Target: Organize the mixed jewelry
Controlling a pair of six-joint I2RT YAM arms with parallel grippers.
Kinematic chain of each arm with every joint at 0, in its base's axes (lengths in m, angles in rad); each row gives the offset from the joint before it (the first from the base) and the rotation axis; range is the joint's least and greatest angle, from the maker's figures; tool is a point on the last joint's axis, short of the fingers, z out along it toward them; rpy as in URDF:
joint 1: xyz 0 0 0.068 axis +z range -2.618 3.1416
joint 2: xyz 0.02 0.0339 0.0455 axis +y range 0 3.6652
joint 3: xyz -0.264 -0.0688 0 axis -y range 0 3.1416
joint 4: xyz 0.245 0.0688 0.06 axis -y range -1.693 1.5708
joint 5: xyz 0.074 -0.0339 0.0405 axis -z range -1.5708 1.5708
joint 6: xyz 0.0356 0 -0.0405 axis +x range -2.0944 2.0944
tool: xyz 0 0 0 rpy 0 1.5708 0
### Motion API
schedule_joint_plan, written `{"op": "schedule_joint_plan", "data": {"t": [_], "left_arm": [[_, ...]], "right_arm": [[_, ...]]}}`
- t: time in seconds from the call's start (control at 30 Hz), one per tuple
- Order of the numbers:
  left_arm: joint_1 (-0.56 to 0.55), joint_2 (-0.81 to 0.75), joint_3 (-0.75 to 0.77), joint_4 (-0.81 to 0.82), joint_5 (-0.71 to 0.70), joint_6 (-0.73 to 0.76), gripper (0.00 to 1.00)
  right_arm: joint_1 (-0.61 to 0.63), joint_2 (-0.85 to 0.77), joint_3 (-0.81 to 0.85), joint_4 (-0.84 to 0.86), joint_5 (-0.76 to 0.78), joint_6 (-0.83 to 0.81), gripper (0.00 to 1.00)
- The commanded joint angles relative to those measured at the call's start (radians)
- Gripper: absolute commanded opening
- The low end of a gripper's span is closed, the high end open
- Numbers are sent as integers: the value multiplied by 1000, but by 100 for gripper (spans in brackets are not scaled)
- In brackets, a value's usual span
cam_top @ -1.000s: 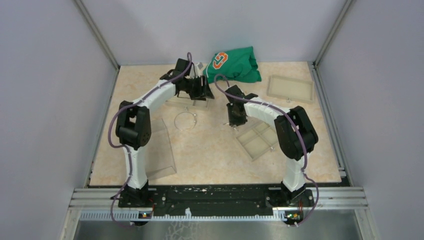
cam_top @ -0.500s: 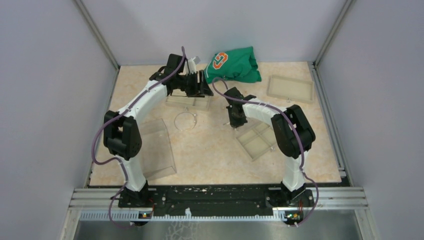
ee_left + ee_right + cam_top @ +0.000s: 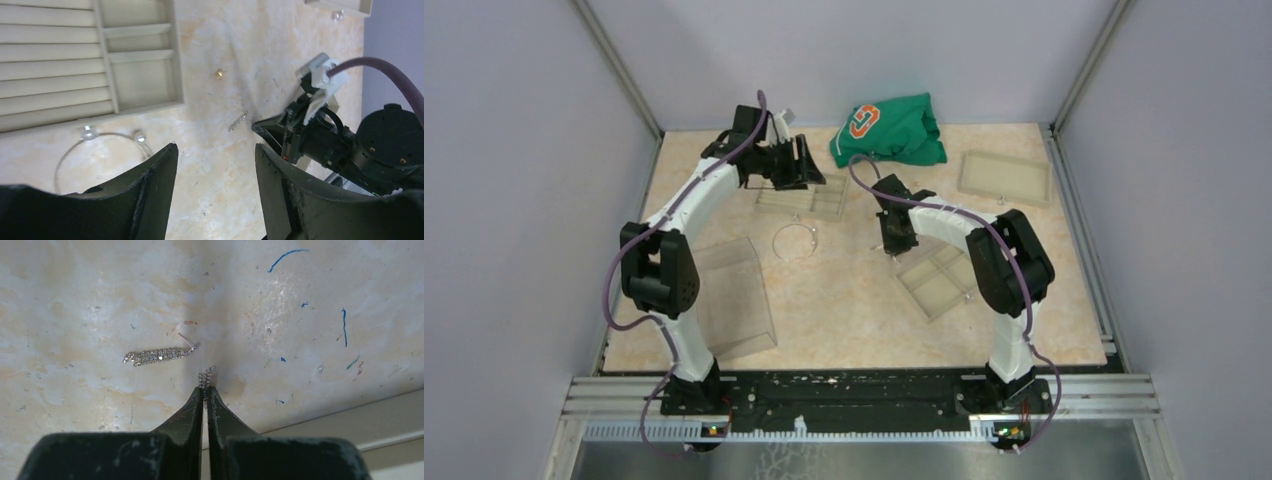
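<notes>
Right gripper [image 3: 205, 390] sits low at the table, fingers pressed together on a tiny chain bit [image 3: 206, 376]. It's caught only at the very tips, so I'd call the pick made but thin. The next move, by my read, is to open the fingers right where they are, low over the bare table beside the grid tray [image 3: 929, 290]. Any jolt could shake the piece loose.

Left gripper [image 3: 215, 150] hovers over the table with its fingers wide apart, holding nothing. The hoop [image 3: 95, 145] lies flat near it, just beside the slotted tray [image 3: 75, 60]. That looks like the next job on that side.

As for the surroundings, the clear box [image 3: 734, 295] lies by the left arm, well apart from the work. A green cloth [image 3: 889, 130] is bunched at the far edge, and the far tray [image 3: 1006, 175] sits off to the right.

Among the small pieces, a dangle [image 3: 159, 356] lies loose just beside the pinched bit without touching it, close enough to get dragged along. A stud [image 3: 219, 74] rests on bare table past the slotted tray. Nothing appears to block the way to the grid tray.
</notes>
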State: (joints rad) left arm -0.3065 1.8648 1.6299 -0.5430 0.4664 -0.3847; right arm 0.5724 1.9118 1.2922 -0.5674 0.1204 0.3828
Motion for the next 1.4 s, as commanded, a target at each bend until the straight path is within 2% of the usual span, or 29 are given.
{"op": "schedule_joint_plan", "data": {"t": [0.0,0.3,0.57,0.7,0.83,0.93,1.17,1.37], "left_arm": [[72,-55,-15,-9,-20,12,65],[162,-58,-34,-39,-78,42,66],[184,-42,-48,-30,-77,27,67],[184,-40,-56,-23,-62,18,68],[184,-42,-66,-21,-59,15,68],[184,-43,-75,-19,-54,12,68],[184,-41,-85,-15,-39,6,69],[184,-39,-87,-14,-34,3,69]], "right_arm": [[10,-53,49,-6,8,21,0],[10,-79,62,-10,15,24,0],[10,-87,73,-15,25,25,0],[6,-76,91,-47,83,29,1],[-18,-50,110,-79,83,61,26],[-23,-30,116,-85,67,68,36],[-23,8,106,-93,31,86,37],[-23,29,81,-93,28,111,30]]}}
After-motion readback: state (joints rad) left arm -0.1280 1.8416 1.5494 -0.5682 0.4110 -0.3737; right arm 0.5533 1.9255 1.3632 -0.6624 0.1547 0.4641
